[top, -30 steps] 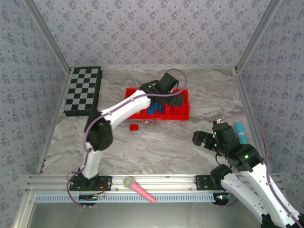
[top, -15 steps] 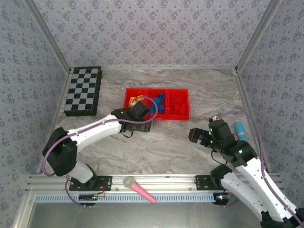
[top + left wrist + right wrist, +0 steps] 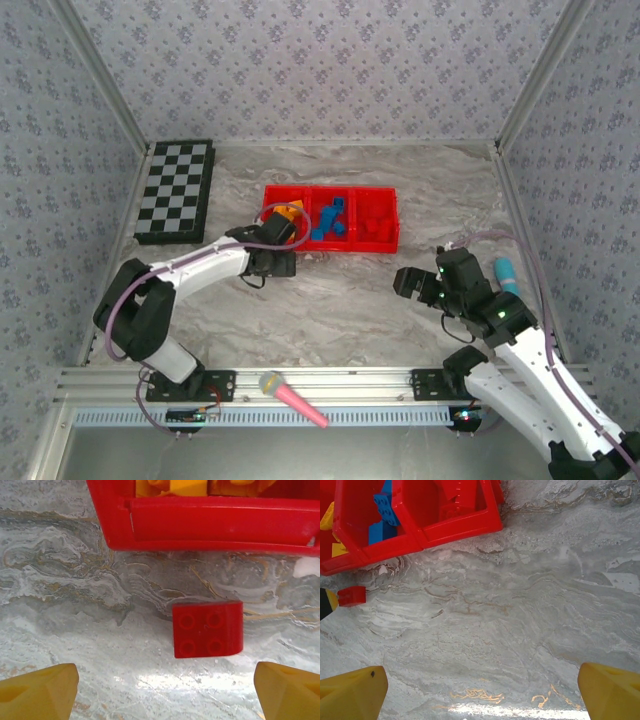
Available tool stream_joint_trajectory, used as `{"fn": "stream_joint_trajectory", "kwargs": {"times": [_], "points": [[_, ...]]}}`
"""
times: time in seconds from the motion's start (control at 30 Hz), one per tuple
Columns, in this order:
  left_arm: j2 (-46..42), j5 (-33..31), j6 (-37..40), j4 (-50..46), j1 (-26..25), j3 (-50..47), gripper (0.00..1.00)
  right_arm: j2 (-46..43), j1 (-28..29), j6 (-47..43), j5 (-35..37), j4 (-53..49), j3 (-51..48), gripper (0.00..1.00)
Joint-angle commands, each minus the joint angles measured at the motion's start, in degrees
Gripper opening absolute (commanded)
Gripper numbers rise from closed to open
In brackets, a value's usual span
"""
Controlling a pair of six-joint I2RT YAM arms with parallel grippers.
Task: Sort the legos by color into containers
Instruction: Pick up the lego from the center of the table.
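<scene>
One red lego (image 3: 207, 628) lies flat on the marble, studs up, just in front of the red tray (image 3: 215, 522). My left gripper (image 3: 165, 692) hovers low over the table before it, open, with the brick ahead of its yellow fingertips (image 3: 42, 690) and apart from them. In the top view the left gripper (image 3: 275, 262) covers that brick. The tray (image 3: 330, 250) has three containers: orange-yellow legos (image 3: 290, 211) on the left, blue legos (image 3: 328, 220) in the middle, red legos (image 3: 376, 226) on the right. My right gripper (image 3: 412, 285) hangs open and empty over bare table; its wrist view shows the red lego (image 3: 351, 596).
A black-and-white checkerboard (image 3: 175, 190) lies at the back left. A pink microphone toy (image 3: 292, 398) rests on the front rail. A teal object (image 3: 505, 272) sits by the right wall, behind the right arm. Patterned walls enclose the table.
My left arm has drawn back from above the tray and come down to the table in front of it, over the loose red lego. The right arm has drifted slightly left.
</scene>
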Motion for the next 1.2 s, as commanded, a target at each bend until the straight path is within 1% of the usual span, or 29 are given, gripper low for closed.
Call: {"fn": "stream_joint_trajectory", "kwargs": {"times": [0.0, 0.17, 0.23, 0.37, 0.47, 0.67, 0.73, 0.8, 0.87, 0.9, 1.0, 1.17], "points": [[2.8, 2.0, -1.9, 1.1, 0.6, 1.0, 0.87, 0.3, 0.4, 0.6, -0.2, 0.9, -0.1, 1.0], [7.0, 4.2, -2.8, 2.8, 0.8, 2.4, 0.84, 0.3, 0.5, 0.4, -0.2, 0.6, -0.3, 1.0], [8.3, 5.0, -3.0, 3.6, 0.9, 2.7, 0.8, 0.2, 0.4, 0.3, -0.1, 0.1, -0.3, 1.0], [10.7, 6.4, -3.5, 4.4, 1.4, 3.4, 0.68, -0.1, 0.4, 0.3, 0.1, -0.5, -0.4, 1.0], [12.2, 6.8, -4.0, 4.6, 1.7, 4.0, 0.65, -0.2, 0.4, 0.3, -0.1, -0.7, -0.3, 1.0], [14.1, 7.2, -3.7, 4.9, 2.4, 5.1, 0.64, -0.3, 0.3, 0.3, -0.1, -0.9, -0.4, 1.0], [14.7, 7.3, -3.4, 4.9, 2.7, 5.5, 0.62, -0.3, 0.3, 0.3, -0.2, -0.9, -0.4, 1.0], [15.4, 7.7, -3.1, 5.1, 2.8, 5.7, 0.56, -0.3, 0.3, 0.2, -0.1, -1.0, -0.2, 1.0], [15.5, 8.4, -2.7, 5.6, 2.8, 5.6, 0.45, -0.3, 0.3, 0.2, -0.2, -1.2, -0.1, 1.0], [15.4, 8.7, -2.6, 5.9, 2.8, 5.3, 0.42, -0.3, 0.3, 0.2, -0.2, -1.1, -0.1, 1.0], [14.2, 9.2, -2.7, 7.0, 2.9, 4.1, 0.35, -0.3, 0.3, -0.1, -0.2, -0.7, -0.1, 1.0], [9.8, 8.6, -2.6, 7.2, 2.8, 2.2, 0.29, -0.4, 0.3, -0.1, 0.1, -1.4, 0.3, 1.0]]}}
